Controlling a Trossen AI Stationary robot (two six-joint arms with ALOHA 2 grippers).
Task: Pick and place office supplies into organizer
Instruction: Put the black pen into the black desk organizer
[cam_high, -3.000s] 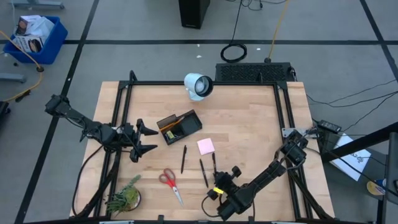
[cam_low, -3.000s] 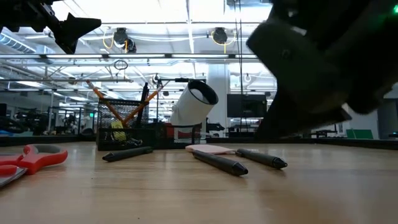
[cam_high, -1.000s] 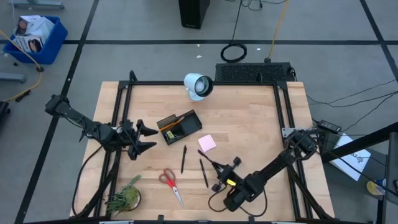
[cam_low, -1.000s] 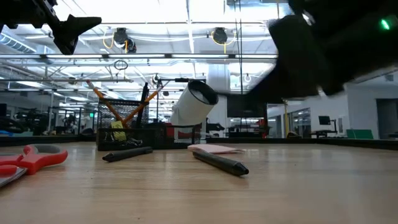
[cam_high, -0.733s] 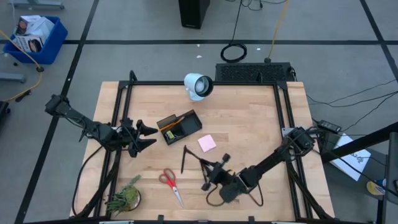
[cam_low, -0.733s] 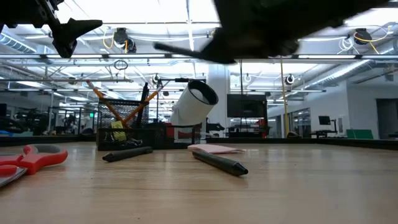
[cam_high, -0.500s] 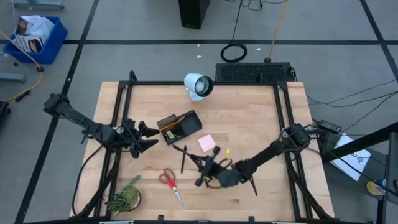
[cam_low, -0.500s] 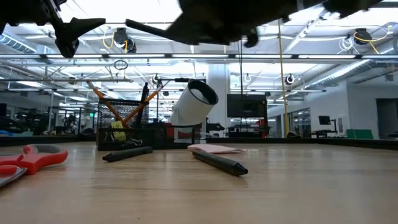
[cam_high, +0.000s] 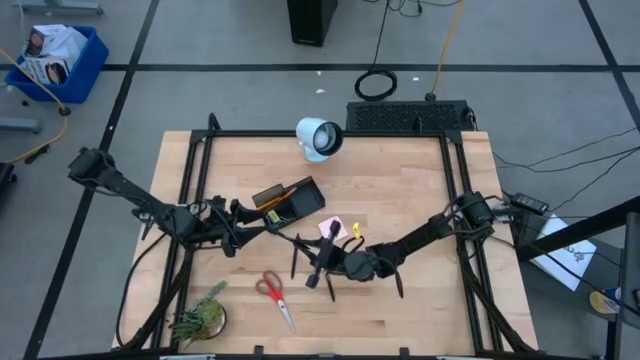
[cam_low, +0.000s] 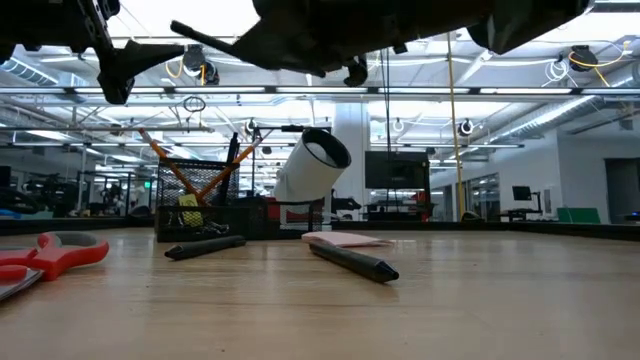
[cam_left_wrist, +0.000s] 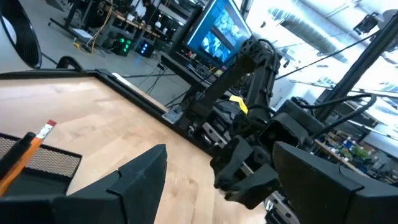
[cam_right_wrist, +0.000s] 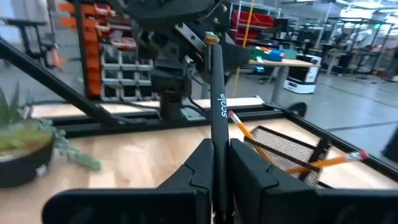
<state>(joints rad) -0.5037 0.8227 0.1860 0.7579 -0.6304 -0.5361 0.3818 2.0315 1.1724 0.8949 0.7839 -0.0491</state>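
My right gripper (cam_high: 314, 259) hangs above the table's middle, shut on a slim black pen (cam_high: 291, 243). The pen's free end points at my left gripper (cam_high: 257, 227), which stands open just in front of the organizer (cam_high: 288, 203). I cannot tell whether that end touches my left gripper. The black mesh organizer holds orange pencils (cam_right_wrist: 323, 163). Two more black pens (cam_low: 354, 263) (cam_low: 205, 246), a pink sticky-note pad (cam_high: 331, 229) and red-handled scissors (cam_high: 272, 296) lie flat on the wood. My right gripper pinches the pen's shaft (cam_right_wrist: 218, 144) between its two fingers. The fingers lie along the pen, so most of its length sticks out in front of them. It comes about level from the table's right side. The pen is lifted clear of the table.
A white cylinder (cam_high: 318, 138) lies at the far edge behind the organizer. A green plant (cam_high: 199, 318) stands at the near left corner. A black frame (cam_high: 330, 133) runs around the tabletop. Bare wood lies on the right half (cam_high: 410, 200).
My right gripper has risen and swung toward the table's left and far side, carrying the pen from the near middle to just in front of the organizer. My left gripper has reached a little toward the right, closer to the pen's free end, and stayed open.
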